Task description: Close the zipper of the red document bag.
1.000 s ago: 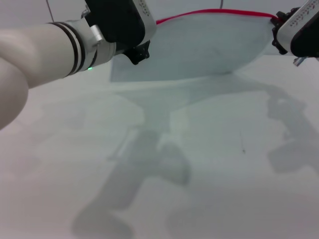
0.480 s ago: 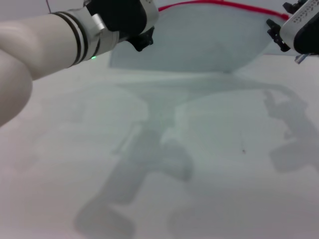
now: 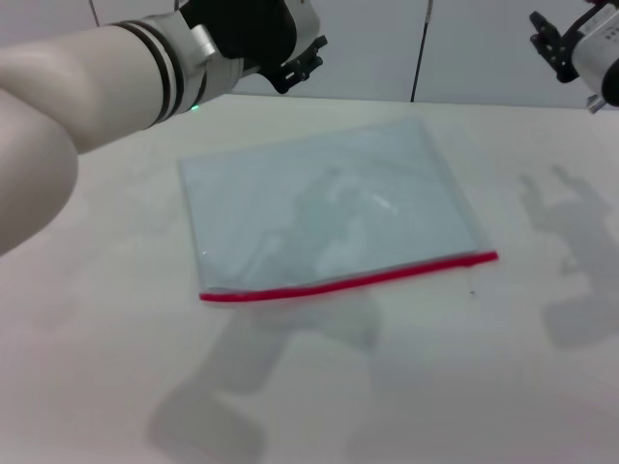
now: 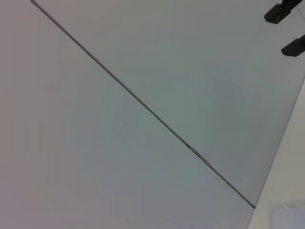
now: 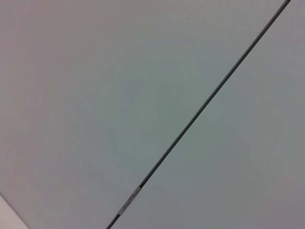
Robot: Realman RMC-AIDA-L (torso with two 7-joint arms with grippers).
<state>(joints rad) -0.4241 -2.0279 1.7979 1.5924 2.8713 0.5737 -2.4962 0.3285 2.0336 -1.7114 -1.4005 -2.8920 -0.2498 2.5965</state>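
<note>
Released since the earlier frame, both tools hang empty: left tool (image 3: 308, 60) upper left with prongs parted, right tool (image 3: 556, 37) upper right, aperture unclear. Red document bag (image 3: 329, 213) lies flat mid-table (image 3: 484, 387), zipper (image 3: 348, 281) nearest; thin, floppy, slippery, best pinched at the zipper ends.

Left end effector (image 3: 308, 60) raised high with fingers spread, right end effector (image 3: 553, 37) raised high, fingers apart
</note>
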